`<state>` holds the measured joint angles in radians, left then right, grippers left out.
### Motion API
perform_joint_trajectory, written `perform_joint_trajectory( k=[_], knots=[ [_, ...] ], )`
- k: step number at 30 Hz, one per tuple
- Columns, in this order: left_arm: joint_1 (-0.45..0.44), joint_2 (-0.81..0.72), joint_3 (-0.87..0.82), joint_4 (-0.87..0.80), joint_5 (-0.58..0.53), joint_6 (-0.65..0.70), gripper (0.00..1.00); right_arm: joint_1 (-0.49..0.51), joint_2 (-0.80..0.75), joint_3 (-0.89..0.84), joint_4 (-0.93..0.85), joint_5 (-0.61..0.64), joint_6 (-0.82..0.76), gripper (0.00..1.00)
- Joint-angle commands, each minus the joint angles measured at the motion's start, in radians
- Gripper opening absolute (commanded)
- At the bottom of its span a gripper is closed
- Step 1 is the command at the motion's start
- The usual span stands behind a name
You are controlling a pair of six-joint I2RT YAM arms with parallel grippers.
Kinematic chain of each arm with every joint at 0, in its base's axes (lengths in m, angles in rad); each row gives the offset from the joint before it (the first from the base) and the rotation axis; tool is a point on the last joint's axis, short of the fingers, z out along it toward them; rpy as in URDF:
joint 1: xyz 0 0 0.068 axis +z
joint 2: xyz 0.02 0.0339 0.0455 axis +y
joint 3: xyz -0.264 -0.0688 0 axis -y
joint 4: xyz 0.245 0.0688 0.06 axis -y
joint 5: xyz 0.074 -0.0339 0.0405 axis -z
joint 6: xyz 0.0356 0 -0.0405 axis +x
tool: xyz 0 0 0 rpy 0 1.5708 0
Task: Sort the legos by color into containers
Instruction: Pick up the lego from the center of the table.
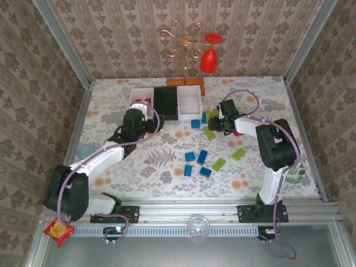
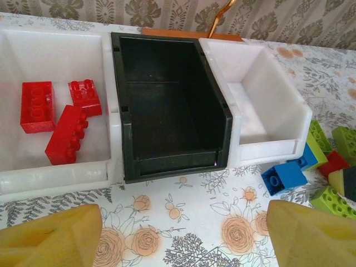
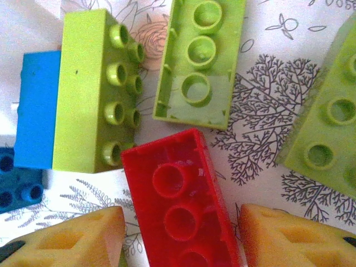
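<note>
The containers stand in a row: a white bin (image 2: 114,139) holding three red legos (image 2: 36,107), a black bin (image 2: 167,161) and a second white bin (image 2: 289,111), both with nothing in them. My left gripper (image 2: 183,222) hovers open just in front of the black bin, with bare cloth between its fingers. My right gripper (image 3: 181,222) is low over a cluster of legos to the right of the bins. It is open, its fingers on either side of an upturned red lego (image 3: 178,194) with a narrow gap on each side. Lime green legos (image 3: 94,92) and a blue lego (image 3: 36,108) lie close by.
More blue legos (image 1: 201,157) and green legos (image 1: 219,163) lie scattered mid-table. An orange-brown stand base (image 1: 185,83) with a red wine glass (image 1: 208,60) sits behind the bins. A teal bowl (image 1: 86,151) is at the left and a snack packet (image 1: 58,230) at the near left corner.
</note>
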<state>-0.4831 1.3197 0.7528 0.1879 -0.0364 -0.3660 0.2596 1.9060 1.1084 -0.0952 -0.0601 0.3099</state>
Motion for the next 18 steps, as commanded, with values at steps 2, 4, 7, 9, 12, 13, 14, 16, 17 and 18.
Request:
perform_joint_trajectory(
  k=[2, 4, 7, 9, 12, 13, 14, 16, 17, 18],
  knots=[
    [0.004, -0.023, -0.007, 0.013, 0.013, 0.019, 0.79, 0.001, -0.015, -0.004, -0.063, 0.004, -0.002, 0.51],
    [0.004, -0.027, -0.01, 0.013, 0.011, 0.019, 0.79, 0.001, -0.008, 0.003, -0.068, 0.016, 0.002, 0.49],
    [0.003, -0.031, -0.013, 0.013, 0.007, 0.02, 0.79, 0.001, 0.005, 0.025, -0.089, 0.037, 0.004, 0.47],
    [0.004, -0.033, -0.015, 0.012, 0.008, 0.019, 0.79, 0.001, 0.022, 0.047, -0.106, 0.042, 0.003, 0.46],
    [0.004, -0.036, -0.015, 0.008, 0.011, 0.02, 0.79, 0.002, 0.026, 0.055, -0.117, 0.045, 0.002, 0.43],
    [0.004, -0.038, -0.015, 0.006, 0.01, 0.021, 0.79, 0.003, 0.018, 0.047, -0.112, 0.044, 0.002, 0.42],
    [0.004, -0.041, -0.017, 0.004, 0.012, 0.021, 0.79, 0.003, 0.007, 0.034, -0.105, 0.043, 0.003, 0.42],
    [0.004, -0.046, -0.02, 0.004, 0.013, 0.021, 0.79, 0.003, -0.017, 0.008, -0.092, 0.038, 0.003, 0.4],
    [0.004, -0.048, -0.021, 0.005, 0.013, 0.02, 0.79, 0.003, -0.034, -0.008, -0.086, 0.033, 0.005, 0.39],
    [0.003, -0.048, -0.022, 0.005, 0.013, 0.019, 0.79, 0.002, -0.048, -0.025, -0.078, 0.03, 0.008, 0.38]
  ],
)
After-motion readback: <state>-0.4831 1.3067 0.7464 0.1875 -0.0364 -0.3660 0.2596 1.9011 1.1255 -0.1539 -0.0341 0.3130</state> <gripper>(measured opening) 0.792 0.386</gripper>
